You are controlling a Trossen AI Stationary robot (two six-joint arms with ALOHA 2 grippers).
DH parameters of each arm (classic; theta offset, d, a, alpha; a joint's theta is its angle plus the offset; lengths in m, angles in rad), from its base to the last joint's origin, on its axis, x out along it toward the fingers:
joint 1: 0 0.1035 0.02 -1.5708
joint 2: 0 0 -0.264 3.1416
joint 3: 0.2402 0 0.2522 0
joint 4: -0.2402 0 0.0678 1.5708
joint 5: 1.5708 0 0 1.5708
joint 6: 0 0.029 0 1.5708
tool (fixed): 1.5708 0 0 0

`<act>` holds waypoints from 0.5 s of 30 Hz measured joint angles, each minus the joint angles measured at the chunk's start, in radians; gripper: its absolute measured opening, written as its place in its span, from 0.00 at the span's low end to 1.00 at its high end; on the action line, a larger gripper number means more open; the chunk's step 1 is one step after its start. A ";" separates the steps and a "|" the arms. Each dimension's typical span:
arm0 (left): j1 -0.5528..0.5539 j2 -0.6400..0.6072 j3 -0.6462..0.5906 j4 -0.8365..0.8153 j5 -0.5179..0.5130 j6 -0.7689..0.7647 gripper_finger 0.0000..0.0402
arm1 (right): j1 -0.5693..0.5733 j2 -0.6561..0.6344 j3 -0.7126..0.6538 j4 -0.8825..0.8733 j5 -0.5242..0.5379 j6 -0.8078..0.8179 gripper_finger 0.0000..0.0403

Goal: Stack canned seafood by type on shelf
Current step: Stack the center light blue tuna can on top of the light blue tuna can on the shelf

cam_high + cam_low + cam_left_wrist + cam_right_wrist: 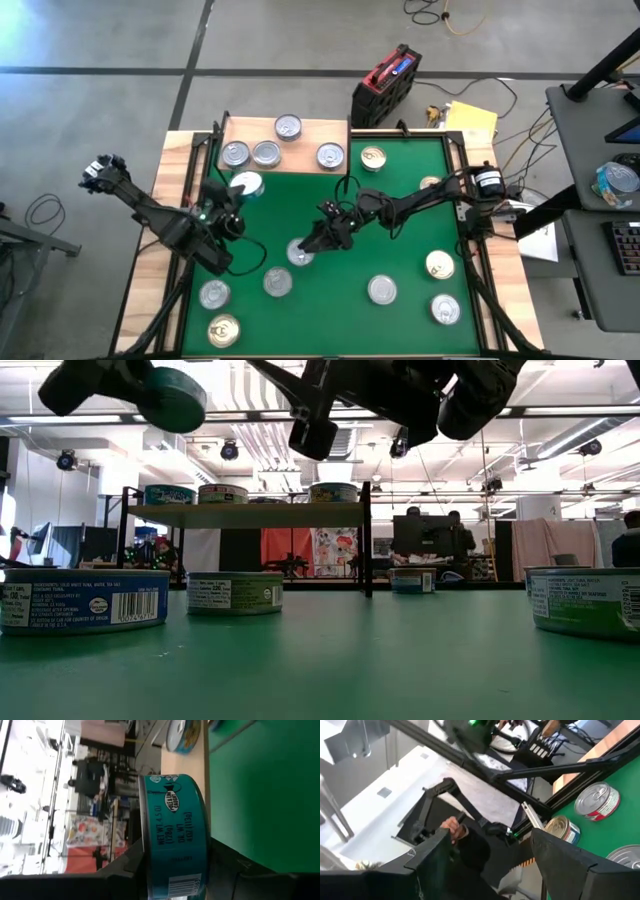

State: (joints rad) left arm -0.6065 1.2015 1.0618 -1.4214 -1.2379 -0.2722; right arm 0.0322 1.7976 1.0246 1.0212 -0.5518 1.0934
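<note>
My left gripper point(238, 192) is shut on a teal-sided tin of canned seafood point(172, 835), held in the air near the shelf's front left corner. The shelf point(312, 133) is a light-wood board at the mat's far left. Several silver-topped tins point(266, 153) stand on it. My right gripper point(490, 845) hovers open over the middle of the green mat point(400, 240), beside a silver-topped tin point(300, 252) that rests flat on the mat. Nothing is between its fingers. More tins lie scattered on the mat, among them a gold-topped one point(440, 264). My left gripper pinches the teal tin between its two fingers, one finger point(125, 865) on the lid side and the other point(225, 865) on the bottom side. The teal side wall point(175, 870) shows between them. The tin hangs clear of mat and shelf, slightly tilted point(172, 398).
Loose tins stand along the mat's near edge point(214, 293), point(382, 289), point(446, 309), and one gold-topped tin point(373, 157) right of the shelf. A black and red case point(385, 85) and yellow paper point(470, 118) lie beyond the table's far edge. People sit in the room behind point(450, 535).
</note>
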 joint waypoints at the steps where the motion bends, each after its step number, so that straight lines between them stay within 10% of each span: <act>1: 0.008 0.002 0.000 -0.016 0.000 -0.011 0.29 | 0.000 -0.002 0.000 -0.001 -0.006 -0.006 0.66; 15: 0.023 -0.028 0.000 -0.025 0.042 0.095 0.29 | -0.006 -0.010 -0.001 -0.001 -0.067 -0.080 0.66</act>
State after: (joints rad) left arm -0.5833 1.1732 1.0618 -1.4459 -1.1956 -0.1768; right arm 0.0264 1.7876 1.0241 1.0206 -0.6184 1.0135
